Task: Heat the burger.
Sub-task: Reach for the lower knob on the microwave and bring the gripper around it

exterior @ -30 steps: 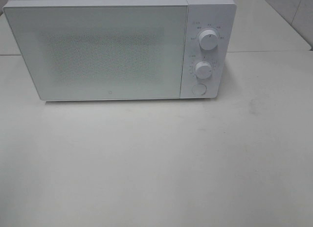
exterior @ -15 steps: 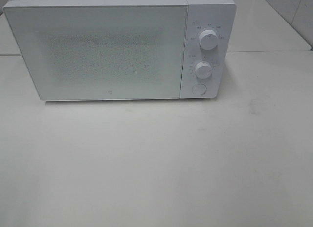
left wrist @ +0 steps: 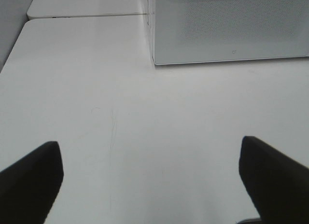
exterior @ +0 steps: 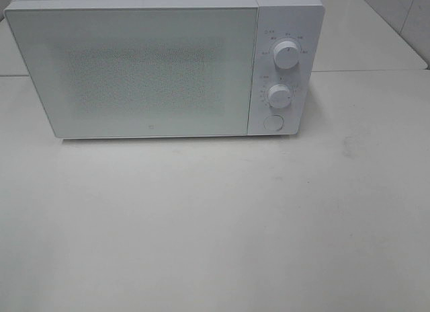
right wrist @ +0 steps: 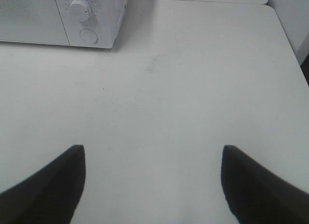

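The burger is out of view in every frame. A white microwave (exterior: pixel 168 63) stands at the back of the white table (exterior: pixel 215 218) with its door shut; its corner also shows in the left wrist view (left wrist: pixel 227 28) and the right wrist view (right wrist: pixel 63 19). Neither arm shows in the exterior high view. My left gripper (left wrist: pixel 149 156) hovers open above bare table in front of the microwave's left corner, nothing between its dark fingers (left wrist: pixel 34 178). My right gripper (right wrist: pixel 152 161) is open too, over bare table in front of the control side, its fingers (right wrist: pixel 256 180) empty.
The microwave's control panel has two round knobs (exterior: pixel 286 55) (exterior: pixel 279 95) and a round button (exterior: pixel 273 122). A seam (exterior: pixel 369 70) runs across the table behind the microwave's front. The table's right edge (right wrist: pixel 289 45) shows in the right wrist view.
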You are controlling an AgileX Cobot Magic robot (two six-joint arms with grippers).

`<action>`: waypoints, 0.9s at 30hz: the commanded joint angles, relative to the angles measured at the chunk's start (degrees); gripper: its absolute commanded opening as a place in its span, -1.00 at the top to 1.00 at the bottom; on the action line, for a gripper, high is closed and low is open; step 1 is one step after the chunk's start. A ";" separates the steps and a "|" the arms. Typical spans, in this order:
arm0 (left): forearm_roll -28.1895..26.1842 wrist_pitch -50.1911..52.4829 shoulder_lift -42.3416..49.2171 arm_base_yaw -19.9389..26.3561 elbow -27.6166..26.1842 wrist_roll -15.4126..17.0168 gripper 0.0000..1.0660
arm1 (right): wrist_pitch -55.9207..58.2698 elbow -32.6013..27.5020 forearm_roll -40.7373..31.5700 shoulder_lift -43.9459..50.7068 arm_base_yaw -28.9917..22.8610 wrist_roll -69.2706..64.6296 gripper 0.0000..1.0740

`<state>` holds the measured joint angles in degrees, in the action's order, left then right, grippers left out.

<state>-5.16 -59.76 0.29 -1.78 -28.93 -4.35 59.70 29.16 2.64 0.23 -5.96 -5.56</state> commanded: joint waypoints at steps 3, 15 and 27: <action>-0.52 0.40 1.15 0.17 0.17 0.34 -0.71 | -0.34 -0.11 -0.17 1.43 0.46 -0.40 -0.40; -0.52 0.40 1.15 0.17 0.17 0.34 -0.71 | -0.34 -0.11 -0.17 1.43 0.46 -0.40 -0.40; -0.52 0.40 1.15 0.17 0.17 0.34 -0.71 | -2.12 2.64 -0.17 -0.57 0.46 -0.69 -0.40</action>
<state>-5.16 -59.76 0.29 -1.78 -28.93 -4.35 58.84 31.11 2.64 0.06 -5.96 -5.56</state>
